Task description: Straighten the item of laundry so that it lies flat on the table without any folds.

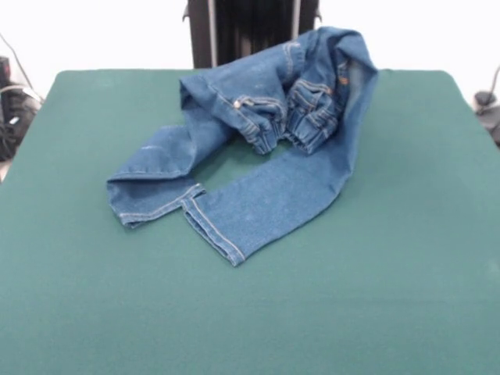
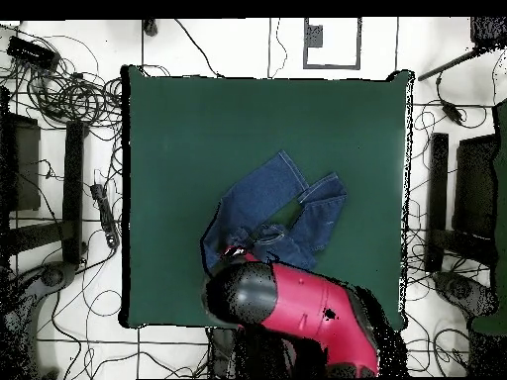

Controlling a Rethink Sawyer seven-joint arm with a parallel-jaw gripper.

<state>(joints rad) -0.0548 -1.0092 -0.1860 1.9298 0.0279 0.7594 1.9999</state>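
The table (image 1: pixel 406 258) is the largest thing here, covered in dark green cloth, and most of it is bare. The jeans (image 1: pixel 266 156) lie toward the table's edge on my side, about midway along that edge. Their waist part is raised and bunched up, and the two legs run away from it toward the middle of the table, with the hems close together. So the long axis of the jeans goes from my edge to the table's centre.

In the overhead view my arm (image 2: pixel 297 302) covers the waist part, so the jeans lie directly below me and stretch away from me. I judge the next move depends on this raised waist.

The front view shows the lifted, crumpled waist clearly, which the overhead view hides. Neither view shows my gripper clearly, so I cannot tell if it is spread, but it is not pinching the denim.
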